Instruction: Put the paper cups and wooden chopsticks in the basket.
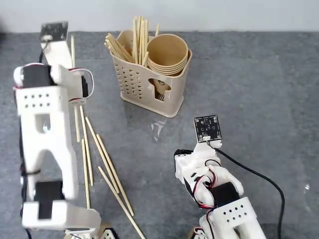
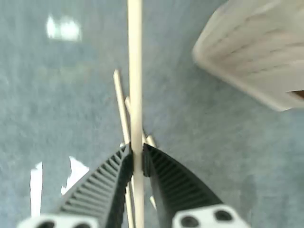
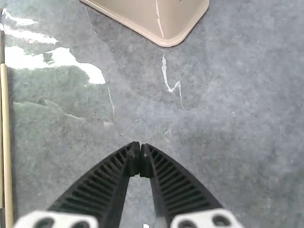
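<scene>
A beige perforated basket [image 1: 144, 89] stands at the back centre with stacked paper cups [image 1: 167, 54] and several wooden chopsticks [image 1: 139, 37] in it. More loose chopsticks [image 1: 102, 159] lie on the grey mat left of centre. My left gripper [image 2: 137, 156] is shut on one chopstick [image 2: 135, 71], lifted above the mat; that stick [image 1: 73, 50] shows beside the left arm. The basket's corner [image 2: 256, 57] sits off to its side. My right gripper [image 3: 139, 159] is shut with nothing in it, low over the mat in front of the basket [image 3: 156, 19].
The right arm's base [image 1: 219, 199] sits at the front right, with a black cable [image 1: 264, 184] trailing to the right. A chopstick [image 3: 5, 142] lies at the edge of the right wrist view. Shiny clear film [image 3: 57, 57] covers part of the mat.
</scene>
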Controlling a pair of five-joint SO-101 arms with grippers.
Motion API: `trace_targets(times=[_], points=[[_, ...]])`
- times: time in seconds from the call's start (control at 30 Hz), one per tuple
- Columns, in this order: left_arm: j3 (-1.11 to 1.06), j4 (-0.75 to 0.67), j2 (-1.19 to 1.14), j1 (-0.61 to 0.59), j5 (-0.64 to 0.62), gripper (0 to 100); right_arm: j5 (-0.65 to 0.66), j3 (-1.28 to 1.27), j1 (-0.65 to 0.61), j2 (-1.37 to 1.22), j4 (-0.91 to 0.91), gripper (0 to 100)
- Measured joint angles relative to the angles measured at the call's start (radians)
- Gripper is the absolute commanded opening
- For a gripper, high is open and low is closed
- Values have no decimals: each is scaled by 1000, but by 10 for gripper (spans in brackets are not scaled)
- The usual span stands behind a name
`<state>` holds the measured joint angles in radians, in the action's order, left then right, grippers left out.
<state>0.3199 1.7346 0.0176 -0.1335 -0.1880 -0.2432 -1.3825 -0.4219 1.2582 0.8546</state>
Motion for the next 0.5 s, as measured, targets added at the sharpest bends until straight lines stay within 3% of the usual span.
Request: trace_targets(times=[0.2,0.5], points=[[9,-44,252,114,-31,11,0,0,0,0,0,9],[11,-407,327,181,-206,11,0,-3,0,0,0,9]])
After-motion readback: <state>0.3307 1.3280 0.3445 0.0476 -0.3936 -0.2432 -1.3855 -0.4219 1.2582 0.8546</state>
